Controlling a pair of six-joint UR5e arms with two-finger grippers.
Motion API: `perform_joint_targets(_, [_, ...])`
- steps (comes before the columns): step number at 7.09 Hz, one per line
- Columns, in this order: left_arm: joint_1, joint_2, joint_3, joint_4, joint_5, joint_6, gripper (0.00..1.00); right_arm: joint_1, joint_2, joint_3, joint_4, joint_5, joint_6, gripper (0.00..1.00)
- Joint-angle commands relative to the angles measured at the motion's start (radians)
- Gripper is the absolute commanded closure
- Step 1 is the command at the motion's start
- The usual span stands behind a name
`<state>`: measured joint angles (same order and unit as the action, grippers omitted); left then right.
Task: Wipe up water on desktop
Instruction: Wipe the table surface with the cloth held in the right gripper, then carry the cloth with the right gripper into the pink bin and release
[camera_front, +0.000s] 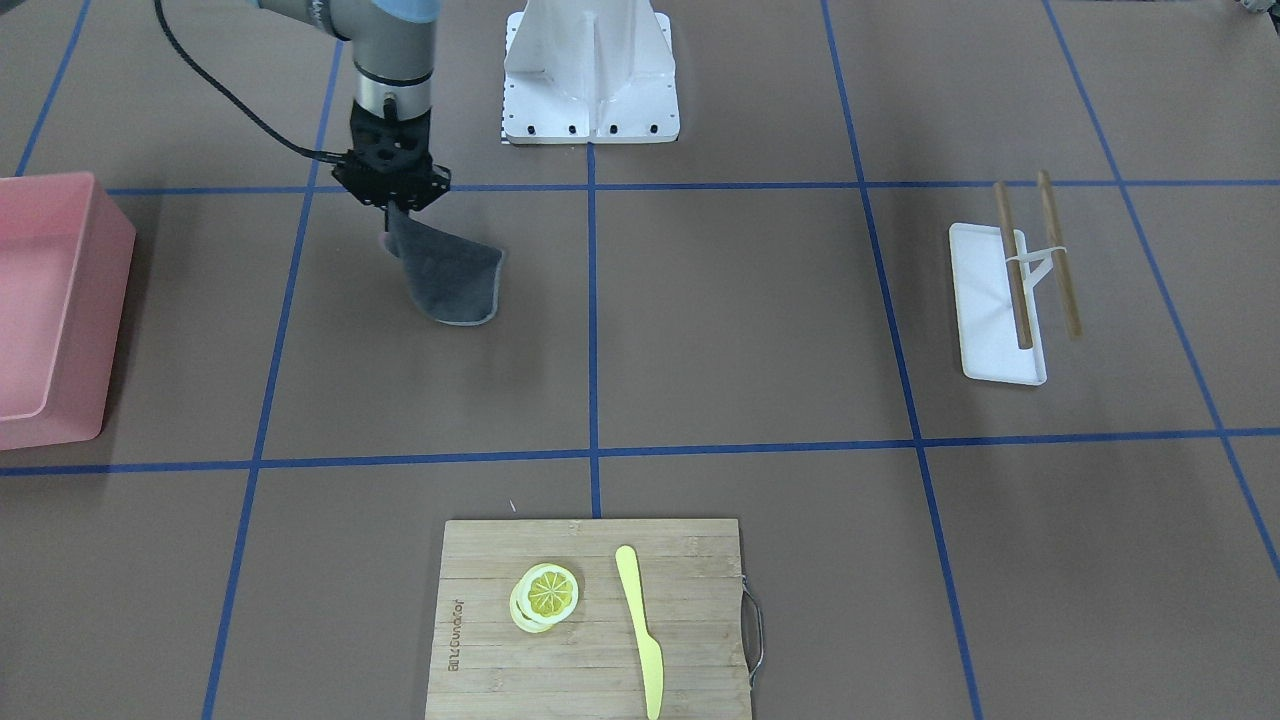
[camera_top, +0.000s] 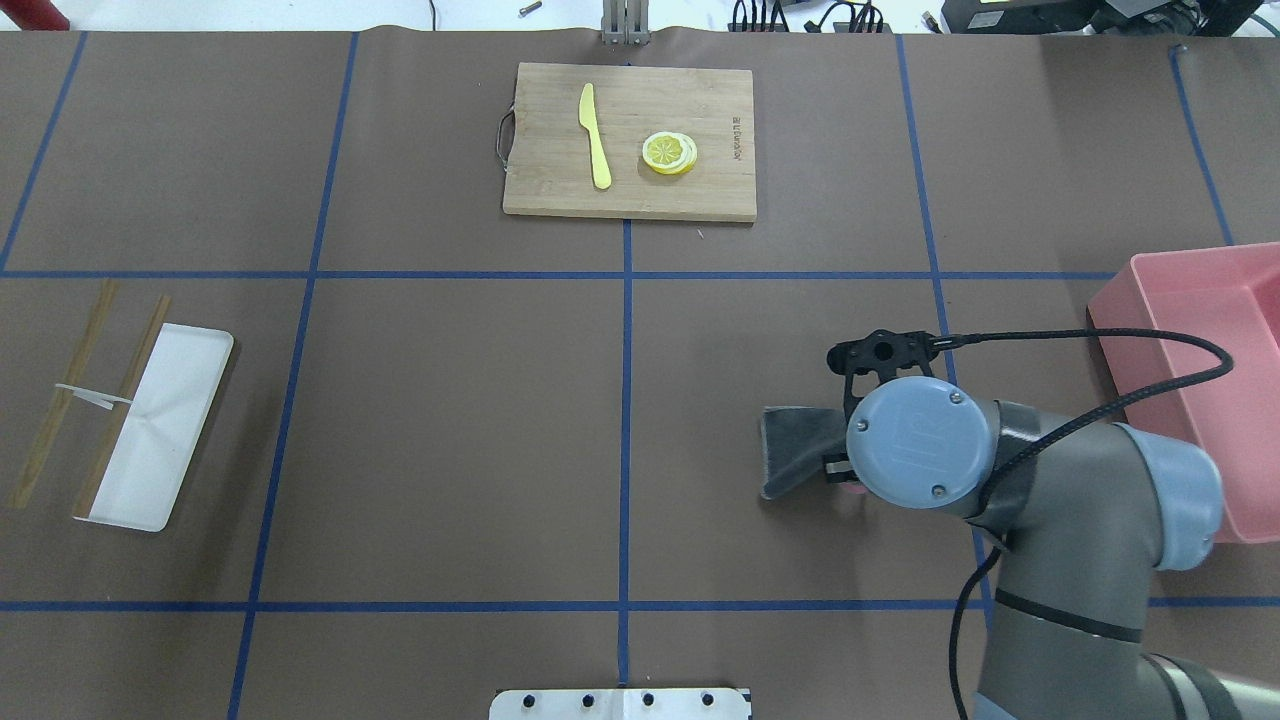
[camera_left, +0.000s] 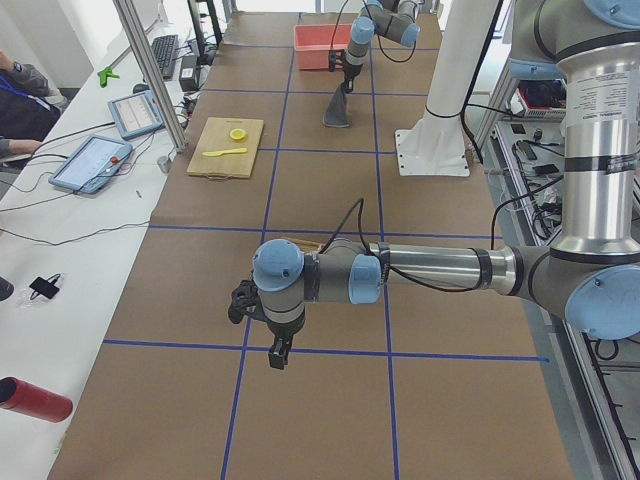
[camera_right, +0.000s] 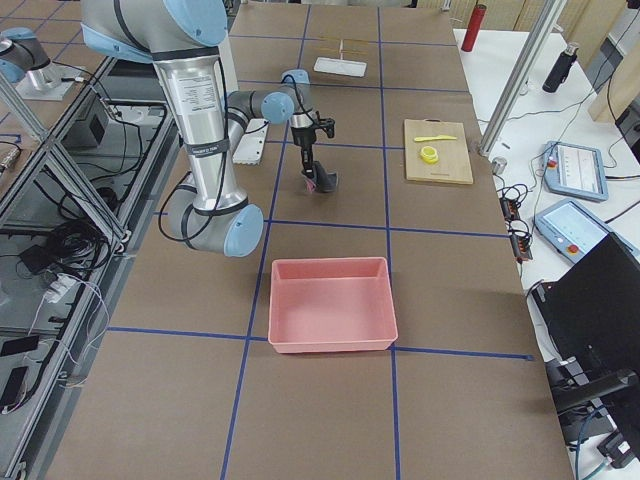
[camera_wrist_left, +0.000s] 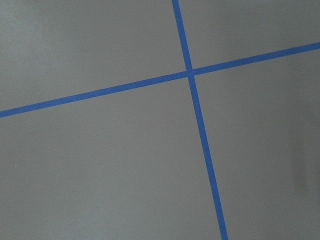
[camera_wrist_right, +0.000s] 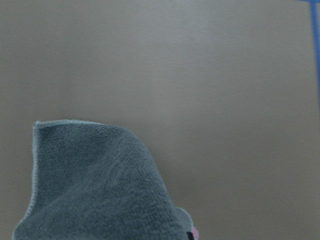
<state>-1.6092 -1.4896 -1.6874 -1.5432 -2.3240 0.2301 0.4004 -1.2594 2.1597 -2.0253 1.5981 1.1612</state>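
The brown desktop (camera_front: 740, 320) is marked off by blue tape lines; I make out no water on it. My right gripper (camera_front: 393, 205) is shut on one end of a grey cloth (camera_front: 450, 275). The cloth hangs down and its free end lies on the desktop. In the overhead view the cloth (camera_top: 795, 450) sticks out to the left from under the right wrist. It fills the lower left of the right wrist view (camera_wrist_right: 95, 185). My left gripper (camera_left: 278, 355) hovers high over the desktop far from the cloth. I cannot tell whether it is open or shut.
A pink bin (camera_front: 50, 310) stands at the table's end beside the right arm. A bamboo cutting board (camera_front: 590, 620) holds lemon slices (camera_front: 546, 595) and a yellow knife (camera_front: 640, 630). A white tray (camera_front: 995, 305) with chopsticks (camera_front: 1012, 265) lies on the other side.
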Motion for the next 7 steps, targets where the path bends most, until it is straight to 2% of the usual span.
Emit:
perform_joint_targets(1, [0.0,0.0,0.0,0.002,0.0,0.0,0.01,0.134,-0.007,0.162,-0.158,0.057,-0.142,1.0])
perform_joint_targets(2, [0.0,0.0,0.0,0.0,0.0,0.0,0.01,0.266,0.064,0.201,-0.183,0.168,-0.187,1.0])
perform_joint_targets(3, [-0.001,0.0,0.0,0.0,0.0,0.0,0.01,0.407,0.052,0.265,-0.194,0.288,-0.318,1.0])
perform_joint_targets(4, [0.0,0.0,0.0,0.0,0.0,0.0,0.01,0.533,0.004,0.287,-0.213,0.369,-0.466,1.0])
perform_joint_targets(7, [0.0,0.0,-0.003,0.0,0.0,0.0,0.01,0.888,-0.292,0.296,-0.208,0.48,-1.082,1.0])
